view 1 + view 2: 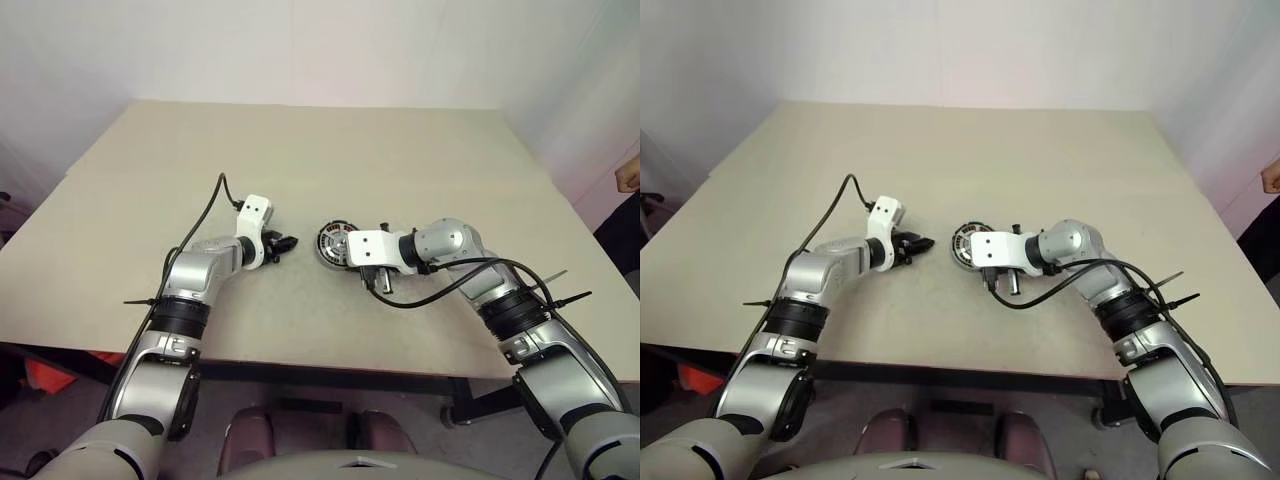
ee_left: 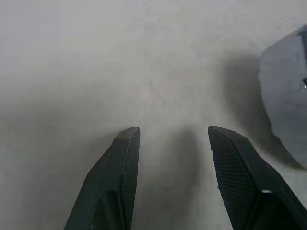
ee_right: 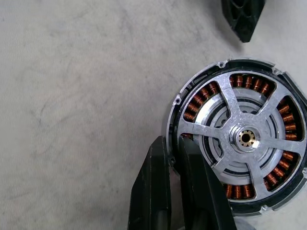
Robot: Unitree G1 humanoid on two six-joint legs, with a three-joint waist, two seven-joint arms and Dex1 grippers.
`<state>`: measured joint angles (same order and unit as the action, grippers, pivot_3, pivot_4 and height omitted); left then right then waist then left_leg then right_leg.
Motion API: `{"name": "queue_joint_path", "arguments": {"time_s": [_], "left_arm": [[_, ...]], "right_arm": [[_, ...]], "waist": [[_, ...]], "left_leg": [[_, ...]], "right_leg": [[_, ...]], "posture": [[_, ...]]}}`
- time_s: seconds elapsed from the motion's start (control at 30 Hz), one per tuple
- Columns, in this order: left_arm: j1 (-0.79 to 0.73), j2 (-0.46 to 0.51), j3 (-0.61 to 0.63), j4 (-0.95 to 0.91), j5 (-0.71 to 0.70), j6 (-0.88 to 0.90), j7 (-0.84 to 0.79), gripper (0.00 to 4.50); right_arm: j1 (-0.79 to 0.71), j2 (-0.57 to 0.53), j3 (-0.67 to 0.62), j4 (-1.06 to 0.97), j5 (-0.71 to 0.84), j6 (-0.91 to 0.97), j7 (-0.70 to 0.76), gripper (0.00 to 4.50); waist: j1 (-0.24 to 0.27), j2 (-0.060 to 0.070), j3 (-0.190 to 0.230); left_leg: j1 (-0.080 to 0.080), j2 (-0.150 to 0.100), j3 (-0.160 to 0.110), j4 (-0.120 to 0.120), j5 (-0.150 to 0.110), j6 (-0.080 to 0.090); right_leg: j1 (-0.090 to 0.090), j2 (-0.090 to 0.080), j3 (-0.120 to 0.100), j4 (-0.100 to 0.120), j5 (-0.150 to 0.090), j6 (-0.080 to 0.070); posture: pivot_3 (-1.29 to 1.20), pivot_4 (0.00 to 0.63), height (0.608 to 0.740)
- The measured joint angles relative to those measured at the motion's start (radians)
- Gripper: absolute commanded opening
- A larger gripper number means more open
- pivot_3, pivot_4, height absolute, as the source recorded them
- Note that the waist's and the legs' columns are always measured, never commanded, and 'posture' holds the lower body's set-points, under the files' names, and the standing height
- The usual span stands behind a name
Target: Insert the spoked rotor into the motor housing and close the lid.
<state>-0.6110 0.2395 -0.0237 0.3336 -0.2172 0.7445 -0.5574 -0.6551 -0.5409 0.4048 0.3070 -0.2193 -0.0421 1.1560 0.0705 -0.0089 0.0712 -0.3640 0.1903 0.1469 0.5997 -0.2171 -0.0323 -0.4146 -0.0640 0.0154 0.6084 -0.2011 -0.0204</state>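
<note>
The motor housing (image 3: 174,102), a silver ring with copper windings, lies on the tan table near the middle (image 1: 333,243). The spoked rotor (image 3: 244,138) sits inside it, its hub centred and its spokes over the windings. My right gripper (image 3: 173,141) comes in from the right and is shut on the housing's rim, one finger outside and one inside. My left gripper (image 2: 173,132) hovers open just left of the housing (image 1: 288,242), with bare table between its fingers. One left fingertip (image 3: 242,19) shows beyond the housing. The lid is out of view.
The tan table (image 1: 300,150) stretches away behind the housing, and its front edge runs close below both arms. A grey rounded piece (image 2: 288,91) that I cannot identify shows beside the left fingers. A person's hand (image 1: 628,178) shows at the far right.
</note>
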Motion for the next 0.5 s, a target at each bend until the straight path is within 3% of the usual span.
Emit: {"name": "queue_joint_path", "arguments": {"time_s": [0.03, 0.27, 0.5], "left_arm": [[0.0, 0.0, 0.0, -0.002, 0.0, 0.002, 0.0, 2.41], [0.001, 0.001, 0.0, -0.014, -0.001, 0.004, 0.0, 2.41], [0.002, 0.003, 0.0, -0.014, -0.001, 0.004, 0.0, 2.41]], "right_arm": [[-0.002, 0.004, 0.0, 0.007, 0.0, 0.0, -0.004, 0.0], [-0.013, 0.016, -0.002, 0.032, 0.012, 0.002, -0.023, 2.35], [0.02, 0.002, -0.056, -0.111, 0.086, 0.056, -0.024, 2.35]], "waist": [[-0.001, 0.0, 0.0], [0.0, 0.0, 0.0], [0.001, 0.0, 0.0]], "left_leg": [[0.0, 0.0, 0.0, 0.0, 0.0, -0.001], [0.001, 0.001, 0.0, 0.0, 0.002, -0.004], [-0.001, 0.001, 0.0, 0.0, 0.003, -0.003]], "right_leg": [[0.0, 0.0, 0.0, 0.0, 0.0, 0.0], [0.0, 0.0, -0.001, 0.003, 0.002, -0.003], [0.0, 0.0, -0.003, 0.001, 0.002, -0.003]], "posture": [[0.0, 0.0, 0.74], [0.0, 0.0, 0.74], [0.0, 0.0, 0.74]]}}
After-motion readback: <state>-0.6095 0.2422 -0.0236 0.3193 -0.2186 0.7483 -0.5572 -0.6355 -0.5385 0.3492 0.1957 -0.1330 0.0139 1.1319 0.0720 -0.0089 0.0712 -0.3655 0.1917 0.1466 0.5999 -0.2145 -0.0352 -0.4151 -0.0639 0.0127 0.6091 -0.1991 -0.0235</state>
